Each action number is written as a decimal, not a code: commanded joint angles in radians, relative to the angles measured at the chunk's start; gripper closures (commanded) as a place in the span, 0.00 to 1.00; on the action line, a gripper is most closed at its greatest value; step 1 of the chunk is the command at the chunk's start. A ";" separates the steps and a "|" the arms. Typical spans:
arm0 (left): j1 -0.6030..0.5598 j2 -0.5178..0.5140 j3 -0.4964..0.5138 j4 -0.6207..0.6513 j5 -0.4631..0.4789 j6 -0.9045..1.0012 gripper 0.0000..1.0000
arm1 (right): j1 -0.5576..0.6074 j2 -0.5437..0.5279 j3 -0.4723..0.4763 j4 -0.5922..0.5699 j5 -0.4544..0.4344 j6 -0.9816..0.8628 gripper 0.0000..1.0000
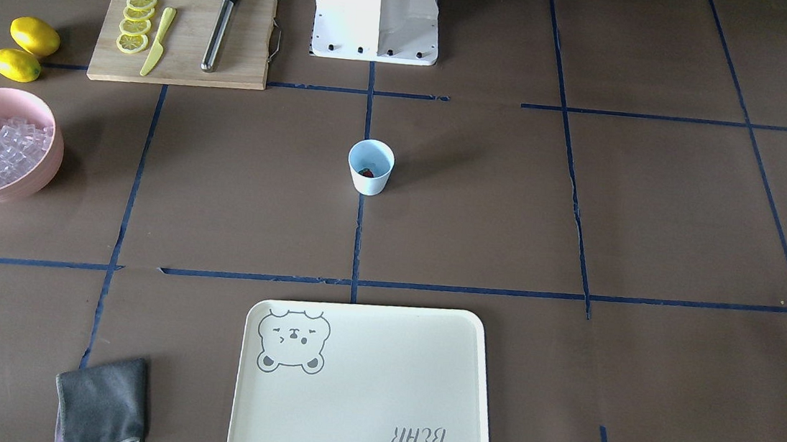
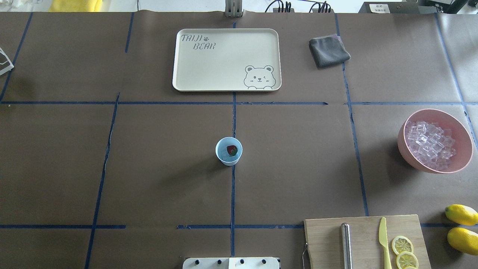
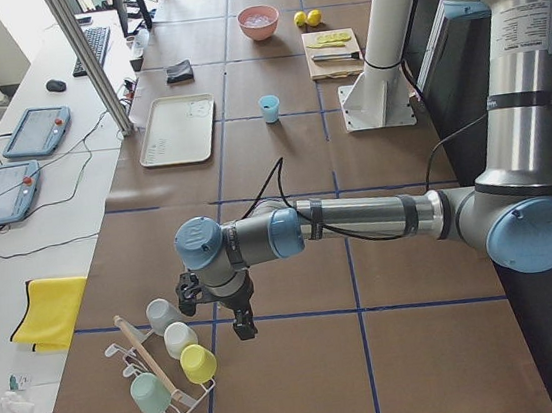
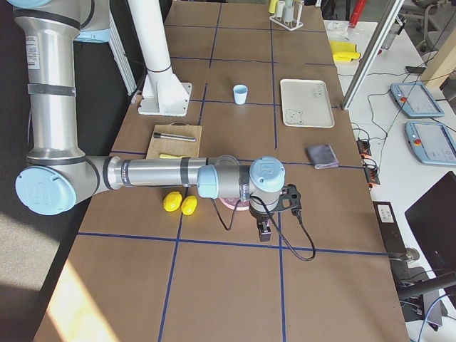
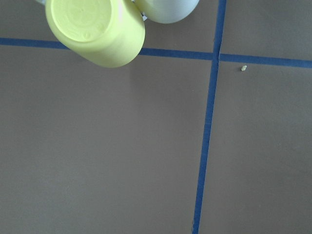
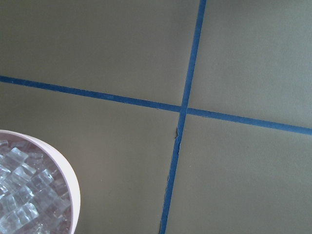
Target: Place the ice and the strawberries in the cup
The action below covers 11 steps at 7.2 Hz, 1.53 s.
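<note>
Upturned yellow plastic cup [image 5: 95, 29] is filling the top corner of the left wrist view, sitting beside a pale whitish cup [image 5: 165, 9] above the brown paper-covered tabletop [image 5: 122, 146] with its blue tape lines. Just beside those cups the left claw [image 3: 238, 324] is hanging with its fingers pointing down. Only the side view is showing it, and it is gaping wide, gripping nothing.

At the opposite end the right claw [image 4: 264, 231] is hanging fingers-down near the large pink bowl [image 6: 72, 195]. Again only a side view is catching it, and it is wide open. Clear ice cubes [image 6: 22, 195] are heaping up inside that bowl.

Well apart from both claws, the small pale blue tapered cup [image 1: 368, 184] is standing upright on a tape line at the tabletop's middle. The red strawberry [image 2: 232, 150] with its green cap is lying inside it.

Beyond the cup, a cream rectangular tray printed with a bear [image 2: 227, 59] is lying flat, with a folded grey cloth [image 2: 328, 50] near it. Towards the robot's right, a wooden cutting board [image 2: 364, 231] is carrying lemon slices [image 2: 402, 244], a yellow-green plastic knife [image 2: 383, 239] and a metal rod [image 2: 346, 246]. Two whole yellow lemons [image 2: 462, 215] are resting just beside the board.
</note>
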 commanded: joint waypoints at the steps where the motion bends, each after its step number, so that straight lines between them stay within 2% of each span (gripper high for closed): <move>1: -0.010 0.001 0.002 -0.055 -0.001 0.002 0.00 | 0.002 0.005 0.000 0.000 -0.002 0.000 0.00; 4: -0.008 0.001 0.016 -0.133 -0.002 0.002 0.00 | 0.003 0.009 0.000 0.002 -0.002 0.000 0.00; 6: -0.008 0.001 0.018 -0.134 -0.002 -0.006 0.00 | 0.005 0.009 0.000 0.002 -0.002 0.000 0.00; 7: -0.008 -0.001 0.022 -0.134 -0.020 -0.008 0.00 | 0.006 0.011 0.000 0.002 -0.003 0.000 0.00; 8: -0.008 0.001 0.025 -0.134 -0.081 -0.009 0.00 | 0.005 0.011 -0.001 0.000 -0.005 -0.001 0.00; 11: -0.008 0.014 0.021 -0.137 -0.097 -0.009 0.00 | 0.006 0.005 -0.033 0.043 -0.011 -0.001 0.00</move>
